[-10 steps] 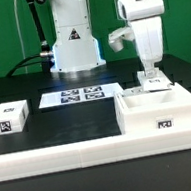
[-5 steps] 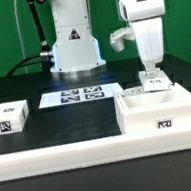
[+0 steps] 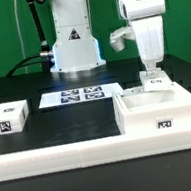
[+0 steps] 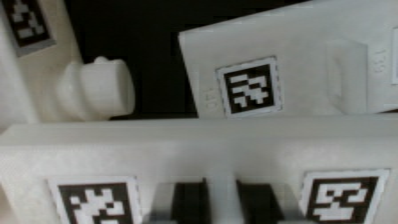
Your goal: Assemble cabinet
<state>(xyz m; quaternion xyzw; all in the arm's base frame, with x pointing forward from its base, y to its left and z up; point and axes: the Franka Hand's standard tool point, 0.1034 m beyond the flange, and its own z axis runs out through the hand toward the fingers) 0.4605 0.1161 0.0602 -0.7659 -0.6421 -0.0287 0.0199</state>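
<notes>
Exterior view: gripper (image 3: 153,74) hangs low over the back edge of the cabinet (image 3: 149,124), with its fingertips at or just above a small white piece on the rim. Contact not resolvable. Jaws look narrow from here, but I cannot tell whether they pinch anything.

Cabinet sits on the black table (image 3: 68,124), near the front at the exterior view's right. It is an open white box with one square tag (image 3: 166,125) on its front wall. A loose white block (image 3: 8,119), also tagged, lies well apart at the exterior view's left. The marker board (image 3: 80,94) lies between them and further back, in front of the robot base (image 3: 74,41).

Wrist view only: a round knob (image 4: 98,85) stands out from a white part, beside a white panel (image 4: 311,60) carrying a tag — all blurred. A nearer white surface (image 4: 178,155) bears two more tags. Fingers not distinguishable here.
</notes>
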